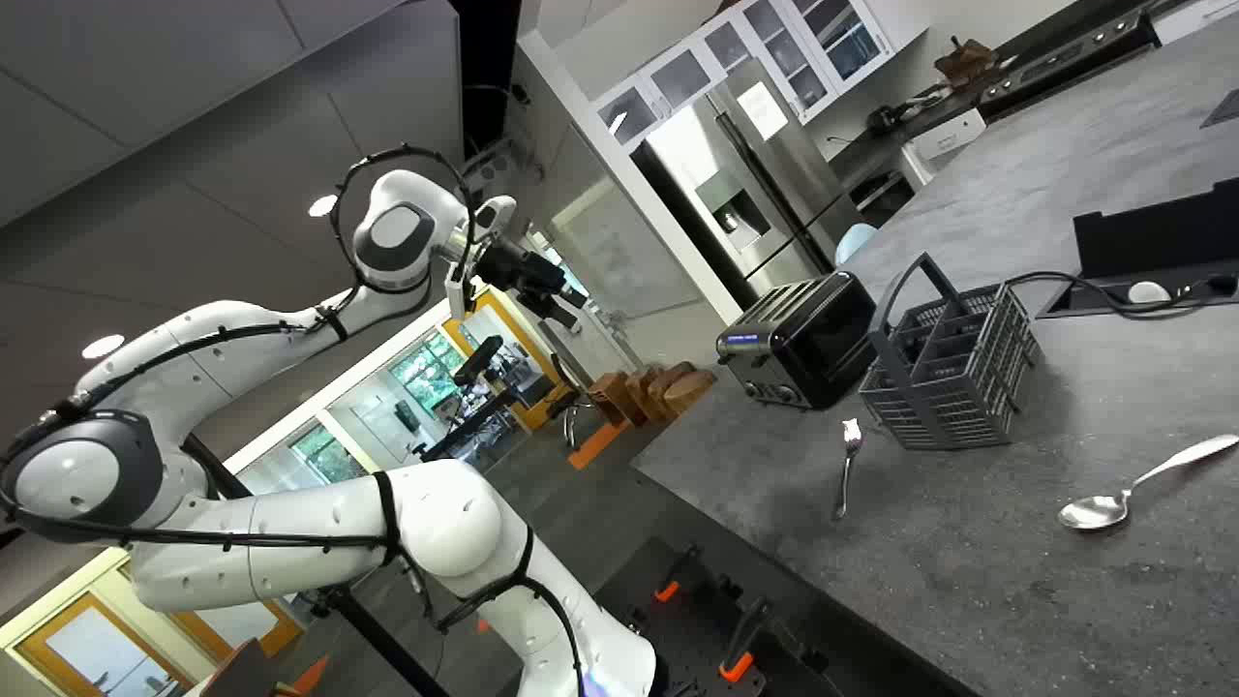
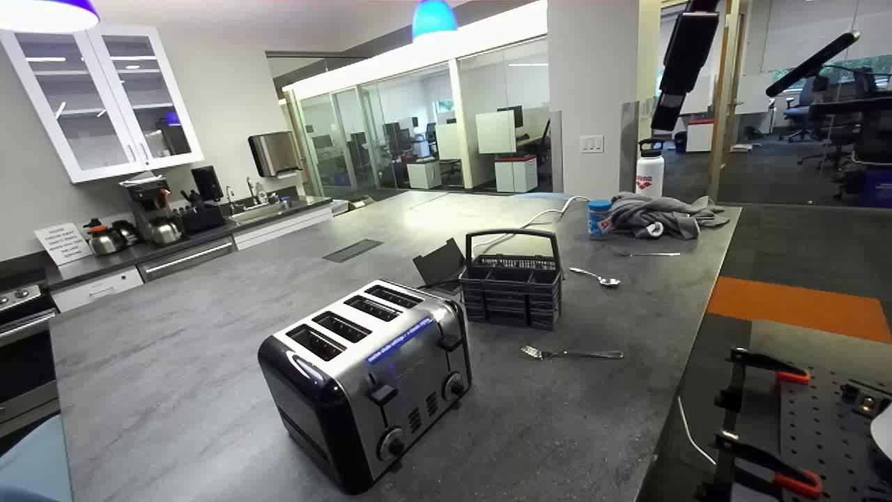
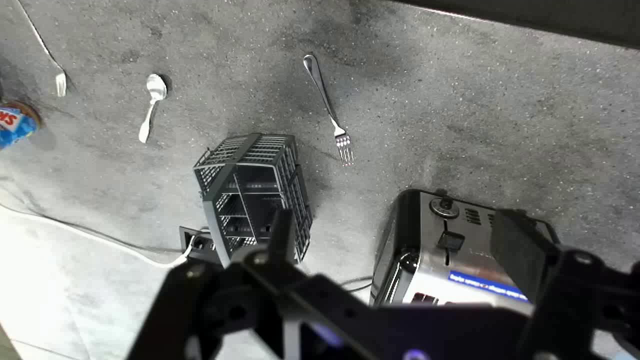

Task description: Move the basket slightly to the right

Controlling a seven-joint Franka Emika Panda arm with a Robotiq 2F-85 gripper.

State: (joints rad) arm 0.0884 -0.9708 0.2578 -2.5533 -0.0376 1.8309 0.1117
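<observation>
At the left of an exterior view, the hand (image 1: pixel 574 310) hangs in the air, higher than the table (image 1: pixel 968 571) and well apart from the basket (image 1: pixel 953 382). Its fingers stand apart, and the wrist view shows a broad gap between them.

In an exterior view, a black and silver toaster (image 2: pixel 366 380) stands between the table's left and right edges, well apart from both. Behind it, a raised black panel (image 2: pixel 440 263) juts up from the table.

Next comes the basket, dark grey and upright, its handle raised over the compartments. It stands nearer the table's right and far edges than the toaster does; in the wrist view a strip of table shows between the two.

A fork (image 2: pixel 575 355) lies in front of the basket, tines toward the left edge, handle toward the right edge. A spoon (image 2: pixel 609 282) rests to the right of the basket and farther back, bowl toward the right edge.

Near the far right corner stands a blue-labelled jar (image 2: pixel 598 218). A second fork (image 2: pixel 648 254) lies close by, toward the right edge, and behind it a bunched grey cloth (image 2: pixel 662 215) fills much of that corner.
</observation>
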